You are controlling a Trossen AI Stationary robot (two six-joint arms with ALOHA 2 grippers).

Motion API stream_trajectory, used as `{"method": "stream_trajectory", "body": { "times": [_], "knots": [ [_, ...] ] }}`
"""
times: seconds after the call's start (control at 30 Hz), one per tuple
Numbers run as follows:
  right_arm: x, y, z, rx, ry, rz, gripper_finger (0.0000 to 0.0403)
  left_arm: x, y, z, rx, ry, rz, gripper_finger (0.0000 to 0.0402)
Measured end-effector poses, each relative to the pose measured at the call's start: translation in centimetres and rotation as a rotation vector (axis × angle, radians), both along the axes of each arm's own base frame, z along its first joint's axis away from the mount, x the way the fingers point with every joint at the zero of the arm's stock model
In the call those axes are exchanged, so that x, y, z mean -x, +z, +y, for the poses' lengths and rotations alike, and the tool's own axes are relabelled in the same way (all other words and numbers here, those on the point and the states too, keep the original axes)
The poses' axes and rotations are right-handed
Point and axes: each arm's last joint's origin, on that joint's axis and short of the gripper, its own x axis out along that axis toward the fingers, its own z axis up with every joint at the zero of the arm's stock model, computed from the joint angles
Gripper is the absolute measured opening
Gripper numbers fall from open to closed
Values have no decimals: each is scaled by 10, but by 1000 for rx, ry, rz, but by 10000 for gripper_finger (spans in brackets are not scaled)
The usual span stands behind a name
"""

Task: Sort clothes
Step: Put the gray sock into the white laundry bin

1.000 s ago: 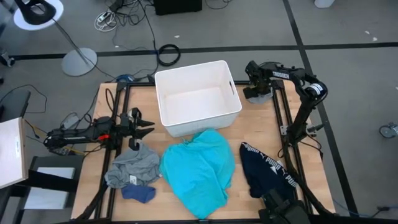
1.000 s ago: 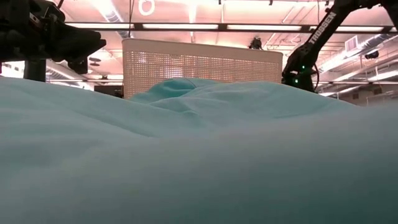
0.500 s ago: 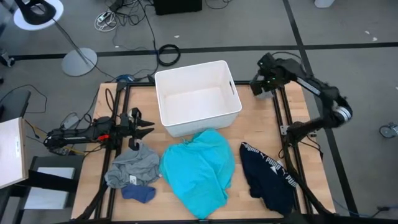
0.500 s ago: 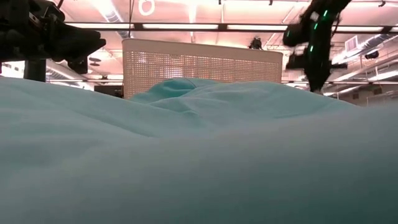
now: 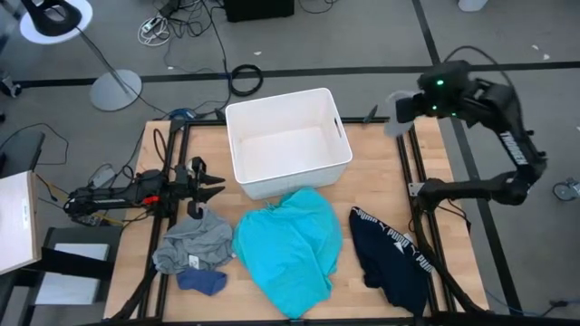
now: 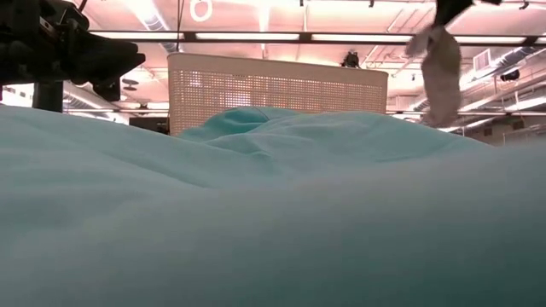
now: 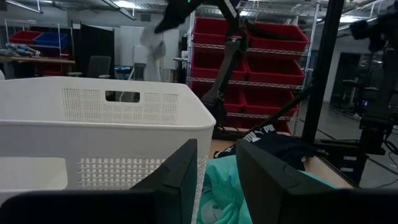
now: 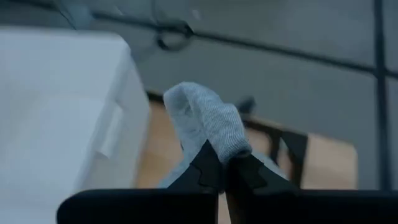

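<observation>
Above the table's far right corner, the right gripper (image 8: 225, 167) is clenching one small grey sock (image 5: 400, 109); the left gripper (image 5: 210, 186), fingers parted, is hovering near four garments.

High cam looks straight down on the whole counter (image 5: 372, 177), and the low cam sits so close in front of the turquoise garment (image 6: 273, 222) that cloth fills most of its frame, with the bin (image 6: 277, 94) behind it. Left wrist cam looks level past its own fingers (image 7: 180, 177) at the bin's wall, right wrist cam looks down from high up beside the bin. All four views catch the bin.
</observation>
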Motion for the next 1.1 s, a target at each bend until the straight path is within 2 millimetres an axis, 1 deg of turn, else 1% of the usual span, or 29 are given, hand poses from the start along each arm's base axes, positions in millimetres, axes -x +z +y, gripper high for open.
{"method": "stream_trajectory", "body": {
  "times": [0.1, 0.2, 0.33, 0.4, 0.47, 0.53, 0.63, 0.73, 0.8, 0.93, 1.03, 1.1],
  "knots": [
    [-7, 19, 3, 76, 60, -108, 3, 0, 0, 0, 0, 0, 0, 117],
    [-21, 33, 2, 143, 140, -220, 3, 0, 0, 0, 0, 1, 0, 117],
    [-49, 51, -4, 236, 258, -357, 3, 0, 0, 0, 0, 0, 0, 117],
    [-66, 57, -9, 261, 330, -428, 3, 0, 0, 0, 0, 0, 0, 117],
    [-88, 58, -14, 264, 410, -479, 4, 0, 0, 0, 0, 0, 0, 117],
    [-111, 56, -19, 250, 483, -511, 5, 0, 0, 0, 0, 0, 0, 117],
    [-144, 46, -28, 207, 546, -498, 6, 0, 0, 0, 0, 1, 0, 117],
    [-175, 31, -37, 155, 591, -454, 9, 0, 0, 0, 0, 1, 0, 117],
    [-192, 19, -44, 117, 628, -417, 19, 0, 0, 0, 0, 1, 0, 117],
    [-212, 1, -52, 36, 687, -331, 54, 0, 0, 0, 0, 1, 0, 117],
    [-220, -11, -56, -27, 690, -268, 91, 0, 0, 0, 0, 1, 0, 117],
    [-222, -16, -57, -63, 691, -239, 117, 0, 0, 0, 0, 1, 0, 117]
  ]
}}
